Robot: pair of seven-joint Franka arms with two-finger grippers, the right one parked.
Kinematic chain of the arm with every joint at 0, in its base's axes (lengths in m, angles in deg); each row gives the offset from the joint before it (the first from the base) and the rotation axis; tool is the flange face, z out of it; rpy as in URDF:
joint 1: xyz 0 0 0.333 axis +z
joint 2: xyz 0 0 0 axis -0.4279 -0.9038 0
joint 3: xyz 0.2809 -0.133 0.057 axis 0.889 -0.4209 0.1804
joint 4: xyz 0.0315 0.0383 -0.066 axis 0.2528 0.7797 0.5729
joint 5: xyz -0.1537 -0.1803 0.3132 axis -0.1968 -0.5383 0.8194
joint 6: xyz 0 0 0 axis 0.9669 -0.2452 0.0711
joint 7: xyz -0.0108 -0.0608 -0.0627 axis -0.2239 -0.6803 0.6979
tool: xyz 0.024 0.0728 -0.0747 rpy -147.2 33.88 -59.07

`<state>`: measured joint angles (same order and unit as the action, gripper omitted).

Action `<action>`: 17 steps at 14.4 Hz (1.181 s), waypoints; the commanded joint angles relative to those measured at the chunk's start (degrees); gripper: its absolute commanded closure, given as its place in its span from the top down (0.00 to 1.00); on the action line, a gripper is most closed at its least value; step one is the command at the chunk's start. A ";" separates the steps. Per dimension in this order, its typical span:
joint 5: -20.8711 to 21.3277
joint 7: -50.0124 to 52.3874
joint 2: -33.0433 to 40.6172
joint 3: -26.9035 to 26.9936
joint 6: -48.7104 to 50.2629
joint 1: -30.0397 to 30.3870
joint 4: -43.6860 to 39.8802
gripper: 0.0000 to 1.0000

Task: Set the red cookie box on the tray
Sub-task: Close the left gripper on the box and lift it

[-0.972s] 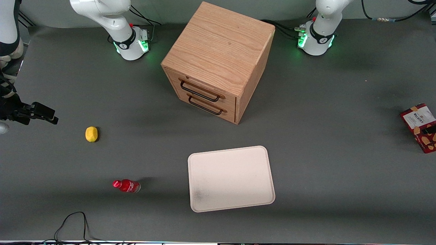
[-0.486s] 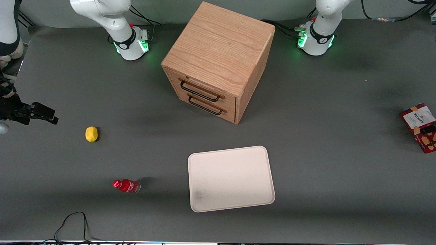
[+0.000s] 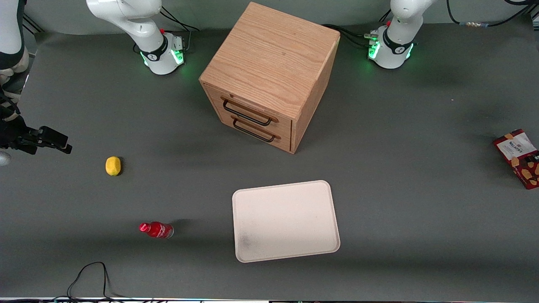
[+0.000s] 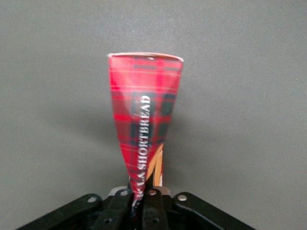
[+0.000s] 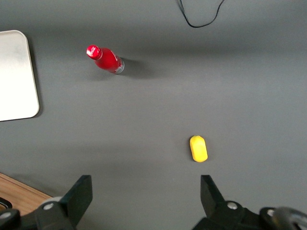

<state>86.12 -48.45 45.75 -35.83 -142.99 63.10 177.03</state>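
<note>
The red cookie box (image 3: 517,156) is at the working arm's end of the table, at the edge of the front view. My left gripper (image 4: 142,194) is shut on the box's near end, and the tartan carton (image 4: 144,105) reaches away from the jaws over bare grey mat. In the front view the gripper itself is almost wholly out of frame. The cream tray (image 3: 285,221) lies flat with nothing on it near the front edge of the table, in front of the drawer cabinet and well apart from the box. The parked arm's wrist view catches one end of the tray (image 5: 14,72).
A wooden two-drawer cabinet (image 3: 269,75) stands mid-table, farther from the camera than the tray. A small red bottle (image 3: 156,229) and a yellow lemon-like object (image 3: 113,166) lie toward the parked arm's end. A black cable (image 3: 90,277) loops at the front edge.
The cookie box has shifted slightly in the front view, a few pixels toward the table's middle, and turned a little. The tray, bottle and yellow object have not moved.
</note>
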 commanded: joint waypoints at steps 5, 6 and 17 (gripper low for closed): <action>0.42 -0.22 2.65 0.12 0.40 -0.41 1.40 0.00; 0.51 -0.22 3.09 0.12 1.62 -0.41 0.61 0.00; 3.76 -0.22 13.73 -0.41 35.43 -3.14 -15.80 0.00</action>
<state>88.67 -48.52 59.38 -36.59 -114.73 60.86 167.39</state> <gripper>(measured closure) 0.965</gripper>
